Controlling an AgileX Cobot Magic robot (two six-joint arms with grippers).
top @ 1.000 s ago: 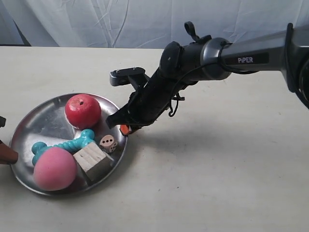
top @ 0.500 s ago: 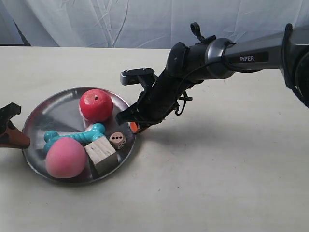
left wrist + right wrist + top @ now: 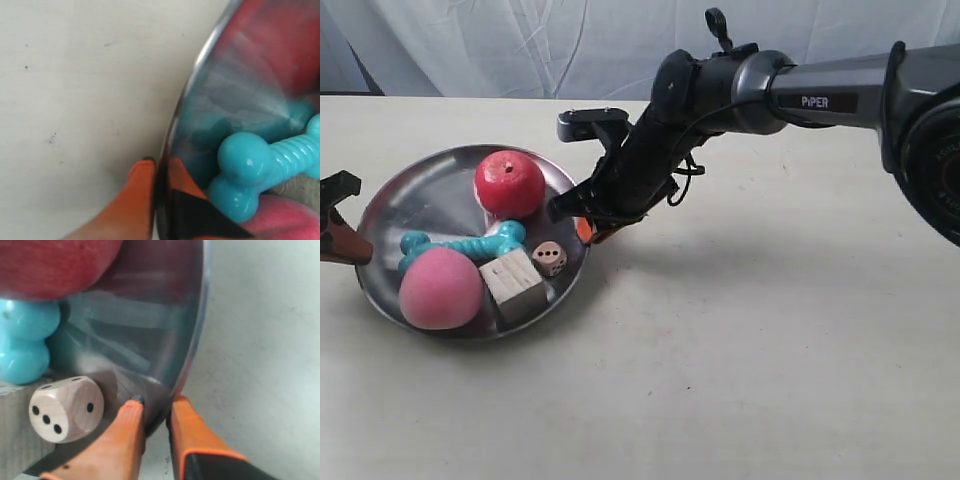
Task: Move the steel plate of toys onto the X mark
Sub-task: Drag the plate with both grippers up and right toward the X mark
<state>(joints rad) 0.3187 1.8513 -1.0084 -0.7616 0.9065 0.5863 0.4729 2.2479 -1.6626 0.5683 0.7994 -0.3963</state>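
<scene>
**Both grippers pinch the rim of the loaded plate**

Exterior view: the round, shiny steel plate [image 3: 420, 200] is held a little above the left part of the cream tabletop [image 3: 770, 350], with a white cloth [image 3: 520, 40] hanging behind. The plate carries a red apple [image 3: 508, 184] at its far side, a pink peach [image 3: 440, 288] at its near side, and a turquoise bone [image 3: 460, 247] lying between them. A pale wooden cube [image 3: 513, 283] is just beside the peach; a small wooden die [image 3: 549, 258] is next to the cube. The dark arm reaching in from this view's right sets the right gripper [image 3: 585, 230] on the rim near the die; the left gripper [image 3: 340, 235] meets the opposite rim at the frame's edge.

Left wrist view: the left gripper [image 3: 159, 190] is narrowed onto the plate [image 3: 240, 90]; one orange finger [image 3: 142, 200] is outside the rim and the other inside. A knob of the bone [image 3: 250, 170] lies close by, with the peach [image 3: 290, 220] against it.

Right wrist view: the right gripper [image 3: 155, 425] is likewise clamped on the plate [image 3: 140, 325], with its orange fingers [image 3: 127, 440] on either side of the rim. The die [image 3: 65, 407] is just beside the inner finger and shows three pips on one face; the cube [image 3: 20, 440] is below it. The bone [image 3: 25, 340] and apple [image 3: 55, 265] lie beyond.
</scene>
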